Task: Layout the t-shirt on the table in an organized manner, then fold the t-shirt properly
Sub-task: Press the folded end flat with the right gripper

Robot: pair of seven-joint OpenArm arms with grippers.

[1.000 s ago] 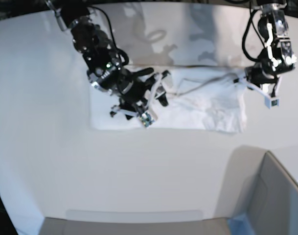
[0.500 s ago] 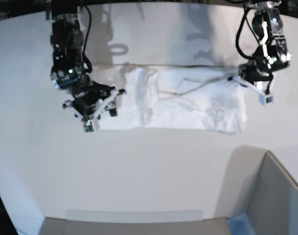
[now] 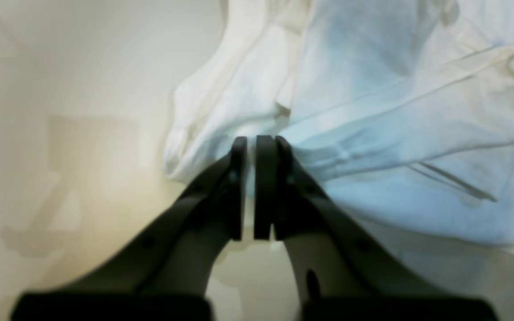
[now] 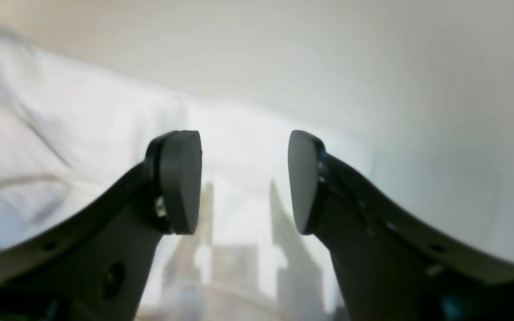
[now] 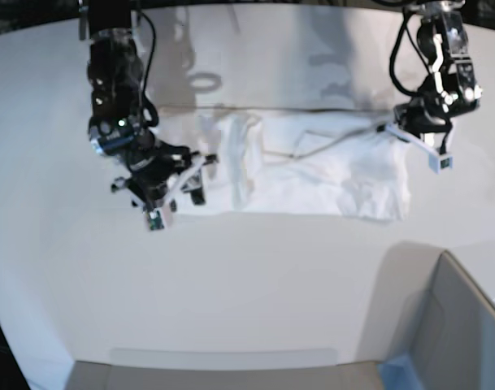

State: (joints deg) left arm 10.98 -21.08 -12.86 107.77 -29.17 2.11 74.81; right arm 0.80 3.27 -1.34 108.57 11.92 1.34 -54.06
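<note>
Since the earlier base views, the right gripper [image 5: 175, 197] has swung off the middle of the t-shirt [image 5: 328, 175] to its left-hand end, then shifted slightly back toward the cloth; the left gripper [image 5: 416, 140] has barely changed position.

**Position of the work.** The t-shirt lies on the table [image 5: 247, 284] toward the far side, spread as a rough white band. A bunched vertical ridge crosses it near the left-hand end, and the right-hand part is wrinkled.

**Jaw state.**
- Left gripper [image 3: 251, 147]: jaws pressed nearly together, holding nothing, above the t-shirt [image 3: 395, 133] near its edge.
- Right gripper [image 4: 244, 183]: jaws wide apart, nothing between them; the t-shirt [image 4: 60, 147] lies below and beside it.

**Step in hand.** Judged from the layout, the laying-out stage is under way; folding has not begun.

**Next move.** The right gripper probably needs to descend on the left-hand hem, close on it, and pull outward to flatten the ridge.

**Markings.** No print, tag, label or legible writing is visible in any view; only plain white cloth shows.
</note>
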